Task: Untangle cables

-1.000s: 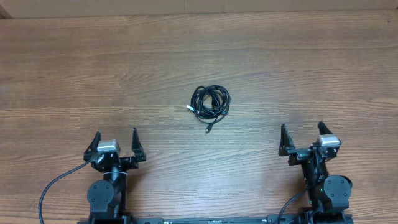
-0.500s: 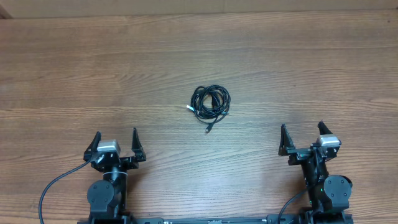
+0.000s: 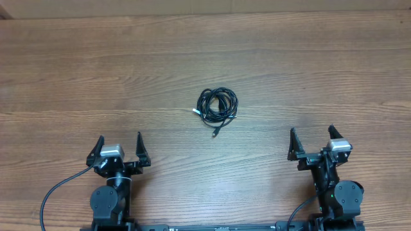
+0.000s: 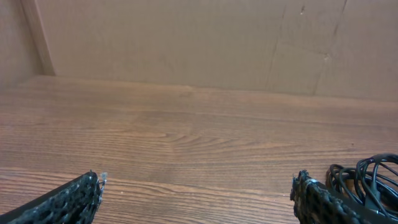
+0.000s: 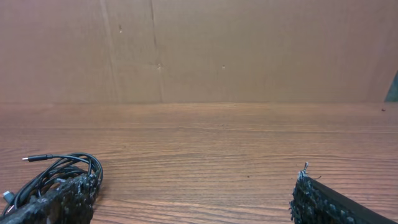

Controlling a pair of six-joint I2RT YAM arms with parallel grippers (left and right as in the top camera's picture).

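The cables (image 3: 217, 105) lie as one small black coiled bundle at the middle of the wooden table, with a silver plug end at its left and a black plug end trailing below. My left gripper (image 3: 119, 142) stands open near the front left, well short of the bundle. My right gripper (image 3: 311, 136) stands open at the front right, also apart from it. The left wrist view catches the cables (image 4: 367, 177) at the far right beyond the right fingertip. In the right wrist view the cables (image 5: 59, 169) sit at the lower left behind the left fingertip.
A brown cardboard wall (image 5: 249, 50) rises along the table's far edge (image 3: 205, 14). Thick black wires (image 3: 54, 192) run from the arm bases at the front edge.
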